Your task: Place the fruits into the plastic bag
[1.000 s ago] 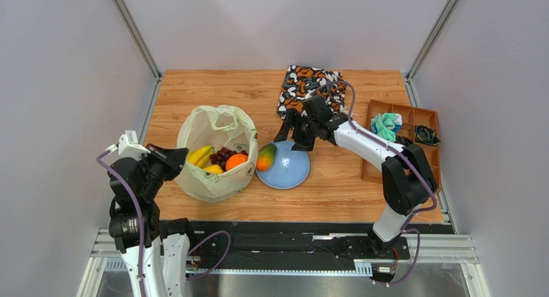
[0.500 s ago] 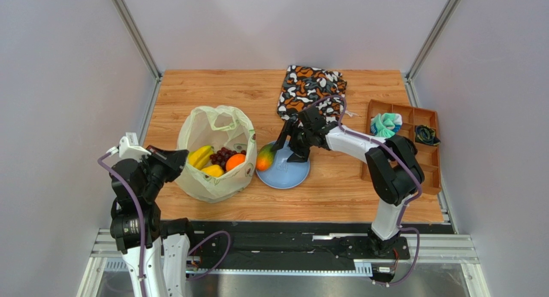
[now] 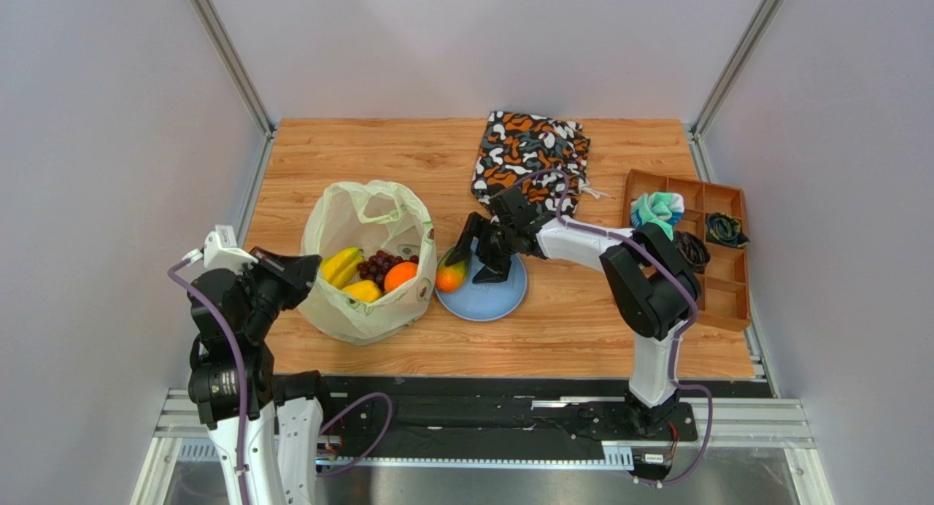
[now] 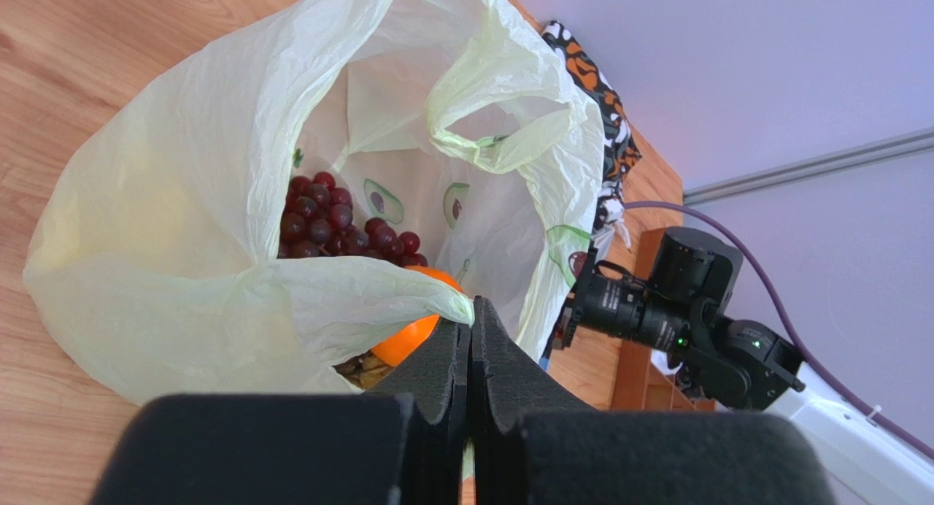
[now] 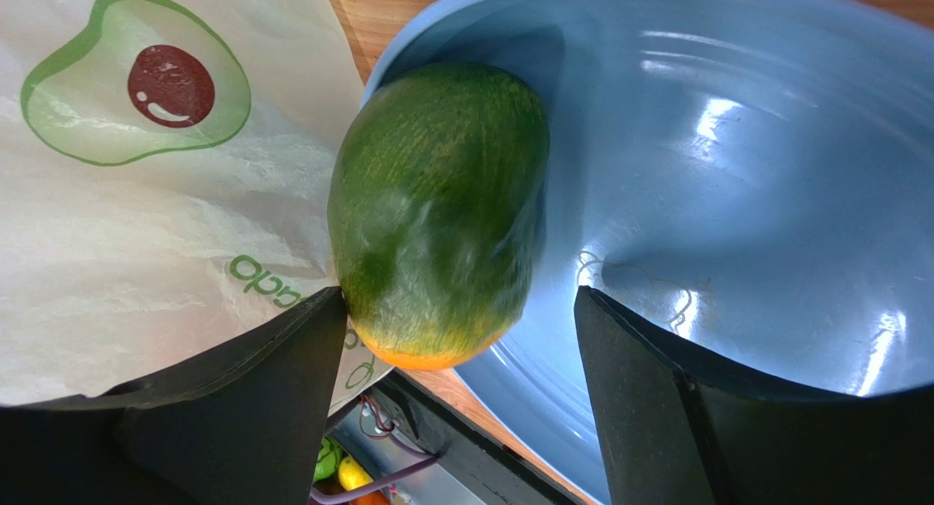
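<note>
Over the blue plate (image 5: pixel 713 144), left rim: right gripper (image 5: pixel 450 330), jaws wide, flanking the mango (image 5: pixel 439 209), not clamped. Mango: lying on the plate's left edge, against the plastic bag (image 3: pixel 362 308). Bag: just left of the plate, holding bananas (image 3: pixel 342 264), grapes (image 3: pixel 378 264), orange (image 3: pixel 400 275). Left gripper (image 4: pixel 469 341): bag's side away from the plate, pinched tight on its rim

A lab test cell: plain grey panel walls (image 3: pixel 110 144), aluminium frame posts (image 3: pixel 228 56), wooden tabletop (image 3: pixel 362 155).

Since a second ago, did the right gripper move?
Yes: the right gripper slid left, away from the wooden tray toward the plastic bag, jaws open astride the mango.
</note>
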Controlling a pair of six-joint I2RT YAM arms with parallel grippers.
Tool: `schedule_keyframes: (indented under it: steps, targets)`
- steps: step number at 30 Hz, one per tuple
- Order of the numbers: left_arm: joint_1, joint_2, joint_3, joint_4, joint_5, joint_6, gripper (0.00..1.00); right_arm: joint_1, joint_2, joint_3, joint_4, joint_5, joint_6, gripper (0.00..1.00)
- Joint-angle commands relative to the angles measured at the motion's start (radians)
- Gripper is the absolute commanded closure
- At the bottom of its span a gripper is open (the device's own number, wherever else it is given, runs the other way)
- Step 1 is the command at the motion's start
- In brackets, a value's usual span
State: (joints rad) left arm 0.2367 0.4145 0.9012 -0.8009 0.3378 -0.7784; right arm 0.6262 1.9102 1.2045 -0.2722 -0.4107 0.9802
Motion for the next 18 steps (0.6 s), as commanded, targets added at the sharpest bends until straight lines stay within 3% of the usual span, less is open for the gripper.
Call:
schedule_keyframes:
  steps: [1,11,18]
  targets:
    - [-0.002,0.004,0.002,0.022,-0.006,-0.004,1.00,0.006,0.027,0.038,0.036,-0.011,0.023,0.21]
    - [0.000,-0.002,0.008,0.009,-0.010,0.001,1.00,0.006,0.056,0.061,0.044,0.012,0.022,0.27]
    - [-0.002,-0.002,0.011,0.006,-0.011,-0.001,1.00,0.007,0.043,0.063,0.031,0.032,-0.005,0.51]
